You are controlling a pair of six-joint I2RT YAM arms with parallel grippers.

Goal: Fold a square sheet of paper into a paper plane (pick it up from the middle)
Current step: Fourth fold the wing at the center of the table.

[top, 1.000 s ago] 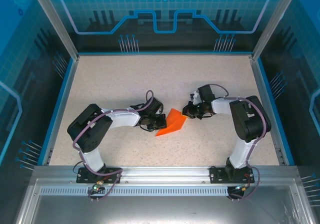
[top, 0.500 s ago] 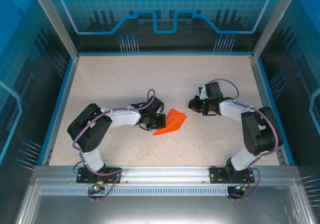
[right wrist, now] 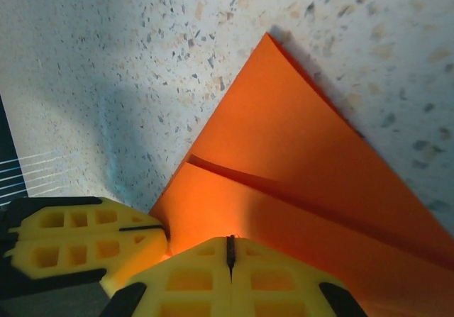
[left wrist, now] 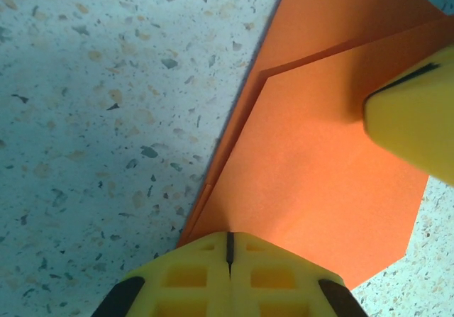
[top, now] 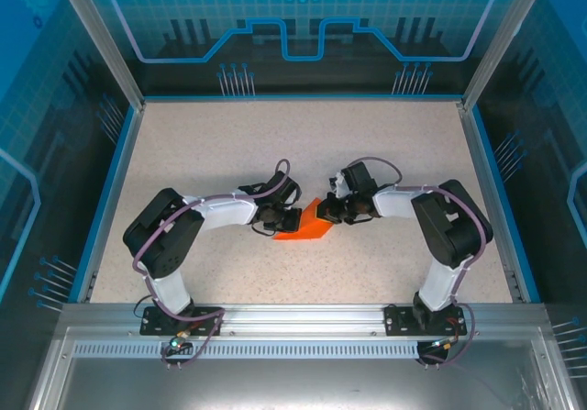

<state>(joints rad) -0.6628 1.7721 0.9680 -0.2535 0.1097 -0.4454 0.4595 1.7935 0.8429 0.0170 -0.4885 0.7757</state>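
Observation:
The square sheet of paper (top: 305,230) is a folded orange wedge with layered flaps, lying flat on the speckled table mid-scene. My left gripper (top: 292,219) is shut, its yellow tips (left wrist: 229,236) resting on the paper's (left wrist: 312,168) left edge with nothing between them. My right gripper (top: 328,211) is shut too, its tips (right wrist: 229,240) pressed on the paper (right wrist: 298,154) from the right side. The two grippers nearly meet over the sheet: the right fingers (left wrist: 415,122) show in the left wrist view and the left fingers (right wrist: 85,242) in the right wrist view.
The speckled table (top: 229,144) is bounded by a blue rim (top: 110,190) and clear blue-patterned walls. Both arm bases sit on the metal rail (top: 303,316) at the near edge.
The right gripper pulled away to the right half a second ago, then came back left onto the paper. The left gripper edged left; the paper shifted slightly.

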